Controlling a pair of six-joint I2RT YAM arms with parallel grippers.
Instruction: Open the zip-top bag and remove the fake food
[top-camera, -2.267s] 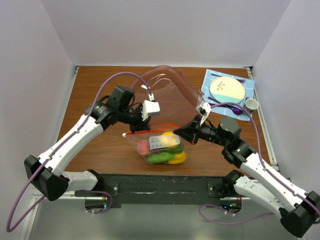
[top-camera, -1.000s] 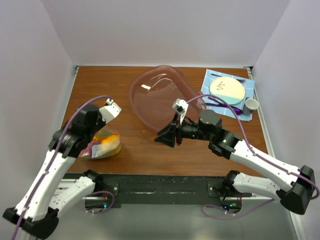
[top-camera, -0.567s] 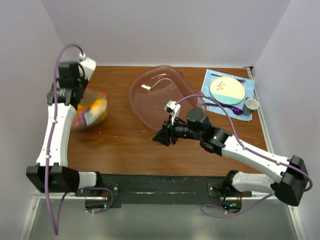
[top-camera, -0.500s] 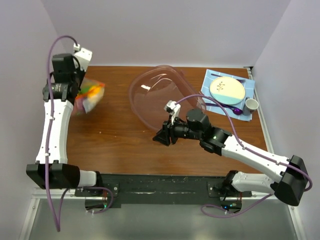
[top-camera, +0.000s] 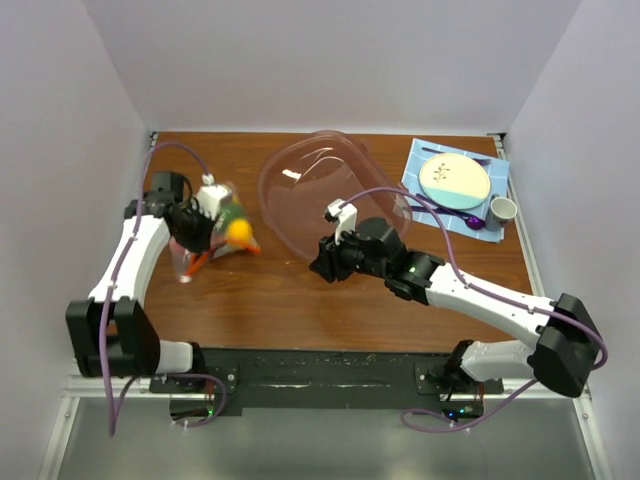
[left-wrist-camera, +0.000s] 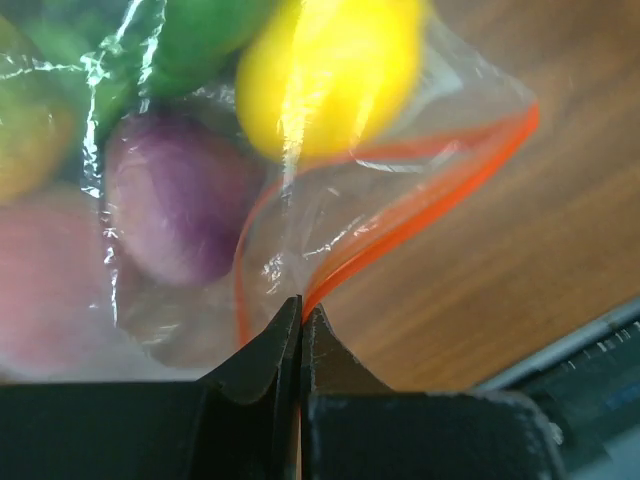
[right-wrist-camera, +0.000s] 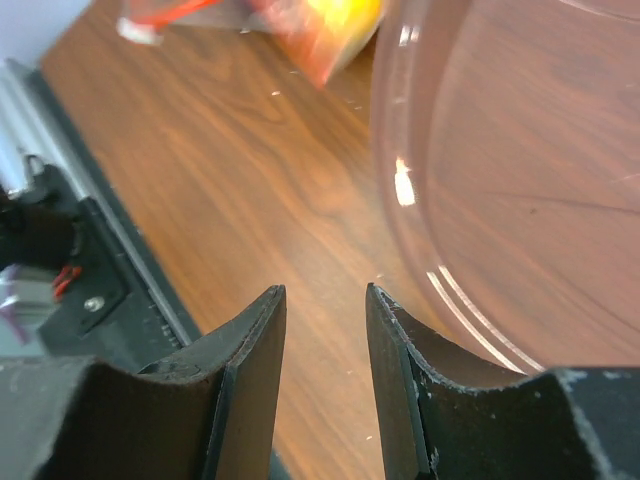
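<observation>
The zip-top bag (top-camera: 218, 222), fake food (left-wrist-camera: 320, 70) inside, is pinched at its mouth by the left tool (left-wrist-camera: 300, 305), centre left; the right tool (right-wrist-camera: 325, 300) is narrowly parted, empty; emptying seems in hand; mouth-down tipping is called for.

Beside the bowl (top-camera: 290, 180), the zip-top bag (top-camera: 218, 220) is smeared in the top view, and the fingertips of the left gripper (left-wrist-camera: 300, 318) cannot be made out there. In the left wrist view the fake food (left-wrist-camera: 320, 70) is out of focus and cut by the top and left edges. The right wrist view cuts the bowl at the right edge and shows only a blurred corner of the bag.
</observation>
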